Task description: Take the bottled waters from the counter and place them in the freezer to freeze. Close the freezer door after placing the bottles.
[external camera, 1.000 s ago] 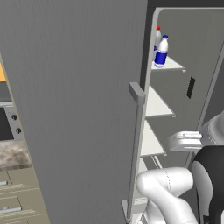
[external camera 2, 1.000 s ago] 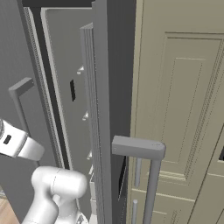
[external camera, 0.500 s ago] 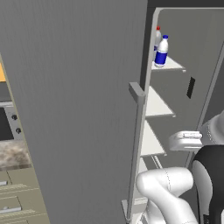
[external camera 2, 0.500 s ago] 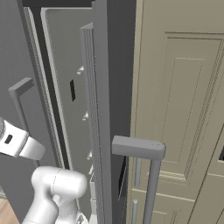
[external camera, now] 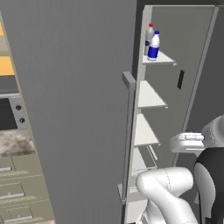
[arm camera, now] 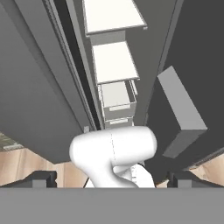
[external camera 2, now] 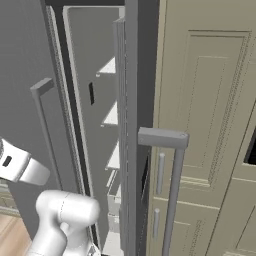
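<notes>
Fingers (arm camera: 112,178) spread wide, released, holding nothing, pointing at the freezer (arm camera: 114,65) shelves. Both bottles (external camera: 152,43) stand together on the top shelf (external camera: 158,58), red-capped one behind the blue-capped. Freezer door (external camera: 83,109) wide open, its bar handle (external camera: 128,135) on the outer face.

Flat, even rendered light with no visible lamp and no glare. Everything is sharp from near to far, without blur or bending at the picture edges. The freezer door (external camera: 78,109) is a smooth mid grey. White shelves (arm camera: 114,61) are the brightest surfaces. Soft darkness gathers in the narrow gap along the closed door's handle edge and under the handles.
</notes>
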